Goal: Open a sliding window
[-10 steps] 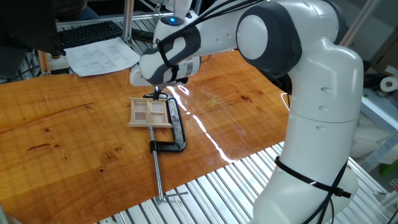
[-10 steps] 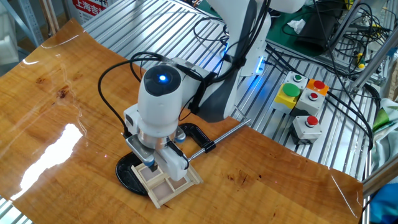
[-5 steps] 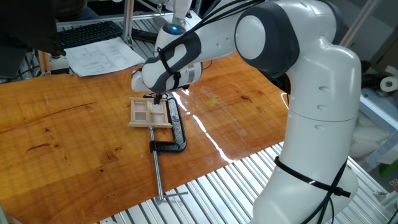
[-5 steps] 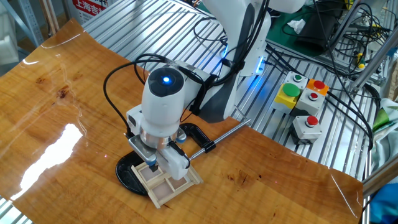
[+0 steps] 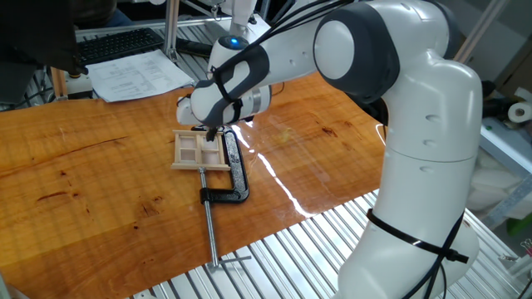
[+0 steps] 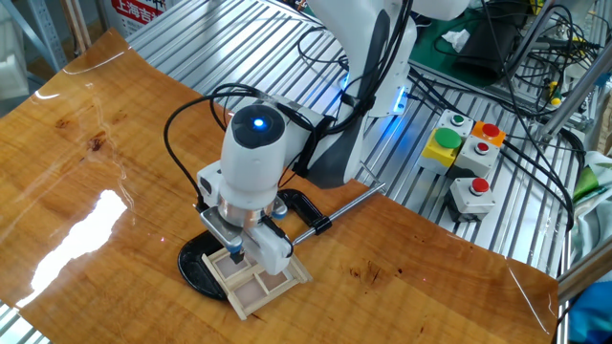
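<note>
Window [image 5: 199,150] lies flat on the tabletop [image 5: 83,166], held by the clamp [image 5: 235,173]. My jaws press down onto its sash, spread unclear; sliding looks barely begun.

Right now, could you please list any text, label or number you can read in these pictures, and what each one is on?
None can be read.
White printed sheets behind the orange wooden table: print too small.
Red and white sign at the top edge: characters blurred and cut off.
Pale wooden miniature window, black metal clamp: no markings visible.
</note>
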Action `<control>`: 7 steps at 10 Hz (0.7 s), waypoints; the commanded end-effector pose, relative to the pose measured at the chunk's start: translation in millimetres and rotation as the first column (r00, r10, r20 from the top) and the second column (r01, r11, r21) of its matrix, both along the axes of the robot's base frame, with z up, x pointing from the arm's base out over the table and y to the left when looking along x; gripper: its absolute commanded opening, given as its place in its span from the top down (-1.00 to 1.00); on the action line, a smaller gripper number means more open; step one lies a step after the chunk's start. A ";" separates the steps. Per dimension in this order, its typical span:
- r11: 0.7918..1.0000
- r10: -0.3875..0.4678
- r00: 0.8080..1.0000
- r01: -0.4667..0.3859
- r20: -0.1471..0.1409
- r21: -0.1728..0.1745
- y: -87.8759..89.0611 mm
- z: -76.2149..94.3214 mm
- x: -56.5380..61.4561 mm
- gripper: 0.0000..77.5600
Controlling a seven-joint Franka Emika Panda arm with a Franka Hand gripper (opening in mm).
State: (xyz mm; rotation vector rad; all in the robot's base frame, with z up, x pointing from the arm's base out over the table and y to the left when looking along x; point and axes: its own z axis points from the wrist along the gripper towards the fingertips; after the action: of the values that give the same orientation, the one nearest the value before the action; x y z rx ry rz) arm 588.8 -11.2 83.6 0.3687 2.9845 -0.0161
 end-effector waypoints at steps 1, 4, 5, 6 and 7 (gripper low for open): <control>1.000 -0.003 1.000 0.003 0.017 0.000 -1.6 -1.8 -1.7 1.00; 1.000 -0.013 0.999 0.013 0.036 0.002 -2.8 -6.7 -4.1 1.00; 1.000 -0.014 0.999 0.014 0.037 0.003 -2.8 -6.7 -4.2 1.00; 1.000 -0.018 0.999 0.018 0.044 0.004 -3.0 -7.1 -4.6 1.00; 1.000 -0.023 0.998 0.023 0.057 0.005 -3.5 -9.2 -5.5 1.00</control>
State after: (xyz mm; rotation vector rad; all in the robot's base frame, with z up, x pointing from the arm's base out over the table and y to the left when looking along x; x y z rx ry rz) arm 583.2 -14.0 75.2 0.3921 2.9412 -0.0039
